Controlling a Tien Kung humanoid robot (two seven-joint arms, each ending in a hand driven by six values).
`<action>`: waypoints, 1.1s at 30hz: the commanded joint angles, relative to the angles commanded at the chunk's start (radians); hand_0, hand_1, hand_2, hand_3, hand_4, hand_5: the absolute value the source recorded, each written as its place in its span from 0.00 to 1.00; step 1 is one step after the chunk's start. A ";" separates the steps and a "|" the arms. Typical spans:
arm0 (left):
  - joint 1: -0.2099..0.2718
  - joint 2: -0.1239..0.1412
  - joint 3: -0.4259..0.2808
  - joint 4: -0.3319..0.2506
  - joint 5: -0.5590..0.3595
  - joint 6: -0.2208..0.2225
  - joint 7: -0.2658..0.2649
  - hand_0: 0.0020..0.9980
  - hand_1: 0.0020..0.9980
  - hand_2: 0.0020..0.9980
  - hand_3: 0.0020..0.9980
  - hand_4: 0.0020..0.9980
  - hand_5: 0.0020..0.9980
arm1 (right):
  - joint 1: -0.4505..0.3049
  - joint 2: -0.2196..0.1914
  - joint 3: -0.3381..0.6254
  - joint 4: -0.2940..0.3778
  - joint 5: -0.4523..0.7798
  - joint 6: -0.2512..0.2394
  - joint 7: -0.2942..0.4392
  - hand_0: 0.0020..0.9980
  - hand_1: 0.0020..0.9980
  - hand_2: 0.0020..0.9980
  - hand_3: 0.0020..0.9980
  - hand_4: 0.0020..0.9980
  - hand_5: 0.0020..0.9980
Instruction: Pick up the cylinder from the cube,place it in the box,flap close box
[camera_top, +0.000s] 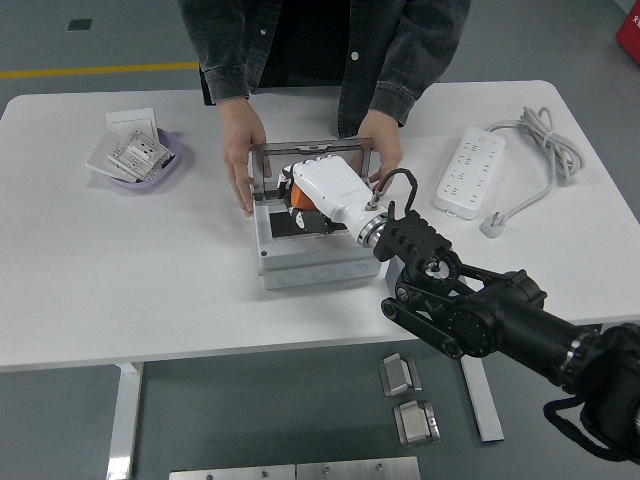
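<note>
- Cylinder (288, 185) first, in the head view: only an orange sliver shows, tucked under the white right hand (325, 185), down inside the open grey box (300, 262) at the table's middle.
- Whether it stands on the box's dark floor (296, 226) or hangs just above it cannot be told, as the hand covers that spot.
- The right hand's fingers point down into the box and appear curled about the orange piece; I judge it grasped, though the fingertips are hidden.
- The left hand is not in view.
- A person at the far side steadies things: one hand (240, 160) lies along the box's left edge, the other (382, 152) is at the right of the raised lid (312, 150), which stands upright behind the robot's hand.
- Handling, as a judgement: the piece looks small, rigid and light, likely smooth plastic, so it could slip or roll. Take it across its round side, fingers opposite thumb, and set it down flat before letting go.
- Elsewhere on the white table (120, 260): a purple tray (165, 165) of switch plates far left, a power strip (470, 172) far right.
</note>
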 joint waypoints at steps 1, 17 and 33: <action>0.000 0.000 0.001 0.000 -0.001 0.000 -0.001 0.65 0.65 0.53 0.66 0.69 0.34 | 0.000 -0.001 0.001 0.001 -0.019 0.000 -0.004 0.55 0.54 0.63 0.61 0.82 0.08; 0.003 -0.004 0.012 0.000 -0.007 -0.001 -0.005 0.65 0.65 0.53 0.66 0.69 0.33 | -0.042 -0.044 0.000 0.067 0.056 -0.038 0.022 0.62 0.58 0.65 0.66 0.90 0.17; 0.014 -0.008 -0.010 0.000 0.009 0.000 0.005 0.65 0.65 0.53 0.66 0.69 0.33 | -0.062 -0.163 0.082 0.341 0.437 -0.053 0.065 0.62 0.57 0.65 0.66 0.89 0.20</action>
